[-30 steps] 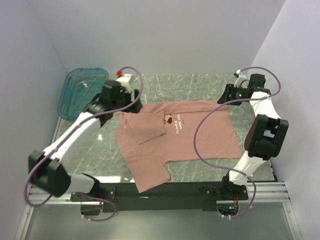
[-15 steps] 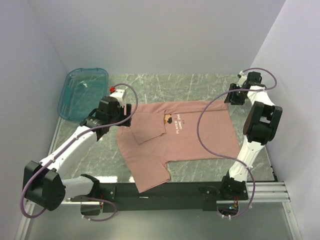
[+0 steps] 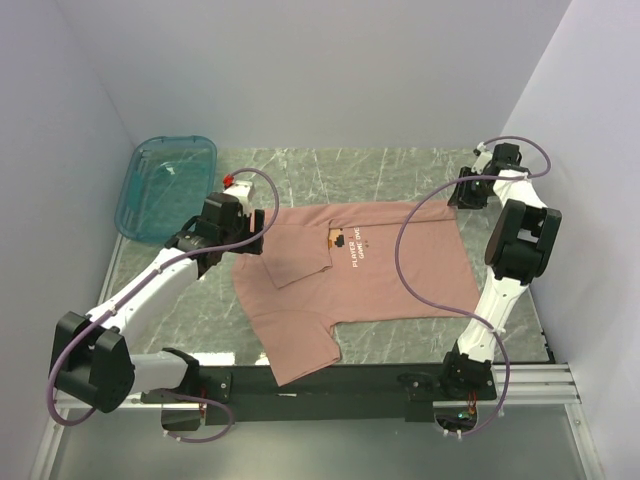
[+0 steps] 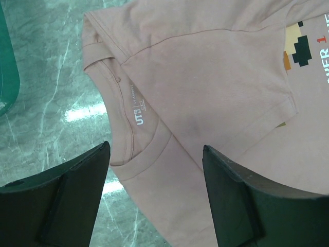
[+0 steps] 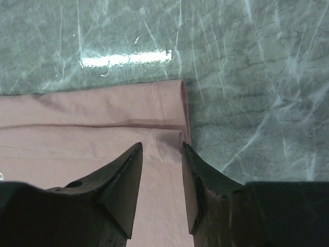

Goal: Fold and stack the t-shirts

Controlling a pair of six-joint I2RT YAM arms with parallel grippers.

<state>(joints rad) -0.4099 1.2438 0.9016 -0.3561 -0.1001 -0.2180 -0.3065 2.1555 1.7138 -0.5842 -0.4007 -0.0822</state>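
Observation:
The dusty-pink t-shirt (image 3: 380, 275) lies spread on the marble table, print up, one sleeve folded over the chest and the other hanging at the front edge. My left gripper (image 3: 250, 232) hovers open over the collar; in the left wrist view its jaws (image 4: 157, 149) stand wide above the neckband and size label (image 4: 138, 110), touching nothing. My right gripper (image 3: 456, 196) is at the shirt's far right corner. In the right wrist view its jaws (image 5: 162, 146) straddle the doubled hem (image 5: 172, 110), narrowly apart, with cloth between them.
A translucent teal bin (image 3: 165, 185) leans at the back left corner. Grey walls close in the table on three sides. Bare marble (image 5: 247, 77) lies beyond the hem. Purple cables loop over both arms.
The left gripper came lower and toward the front above the collar. The right gripper shifted to the far right hem corner and its jaws narrowed around the cloth.

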